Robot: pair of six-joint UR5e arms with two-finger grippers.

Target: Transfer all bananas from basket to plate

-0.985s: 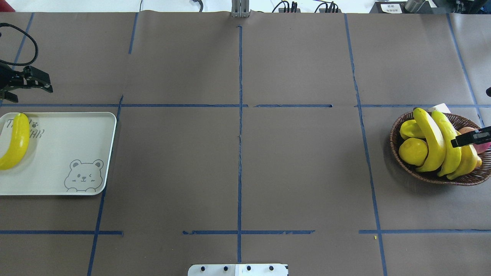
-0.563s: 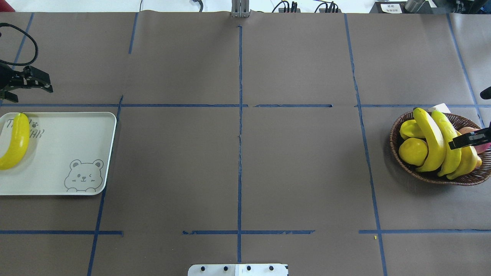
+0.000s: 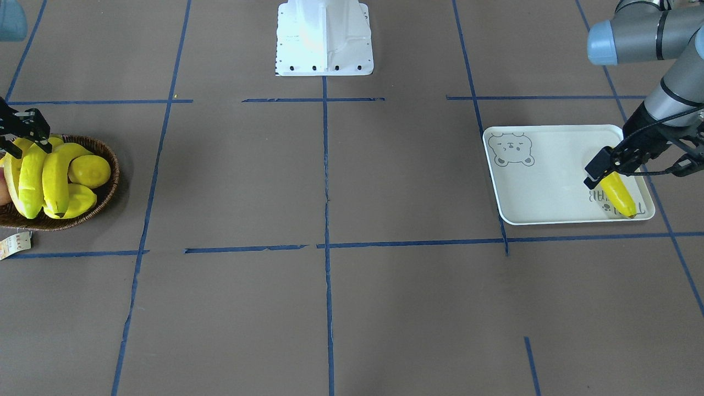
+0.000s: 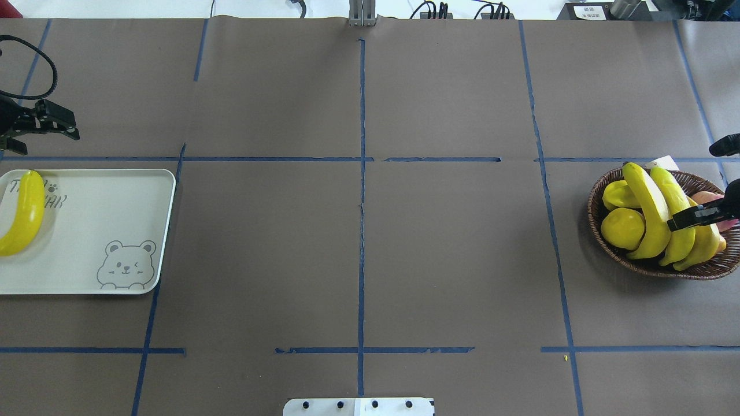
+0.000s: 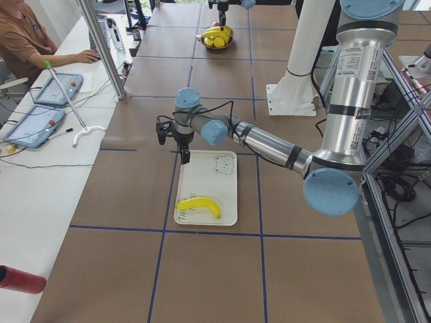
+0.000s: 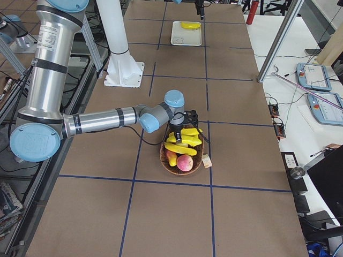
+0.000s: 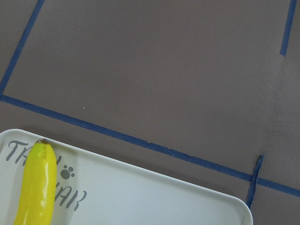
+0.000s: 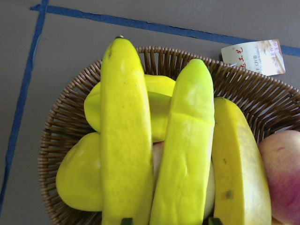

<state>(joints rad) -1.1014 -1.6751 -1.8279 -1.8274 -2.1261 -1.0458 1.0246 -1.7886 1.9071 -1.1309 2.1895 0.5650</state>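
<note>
3 bananas lie side by side in the wicker basket at the table's right end, piled over a lemon and a starfruit, with a reddish apple-like fruit at their right; the 4th banana already lies on the white bear plate at the far left end, so 3 transfers remain.

The right gripper hangs over the basket with its 2 fingertips spread apart, the middle banana between them; nothing is clamped yet. The step in hand looks like the grasp of that middle banana. To do it well, the claw should come down squarely across the fruit's thick mid-part, keep its left fingertip out of the seam with the neighbouring banana, close only once both pads flank 1 fruit, then lift straight up so the other 2 do not roll out or drag the basket.

The left gripper hovers just beyond the plate's far edge, fingers parted and holding nothing.

Hard to judge: the wrist view shows only the very tips, so whether they touch the peel I cannot tell; the overhead view cuts off the basket's right rim and most of the right claw; the front view crops the basket at its edge; the paper tag is unreadable.
</note>
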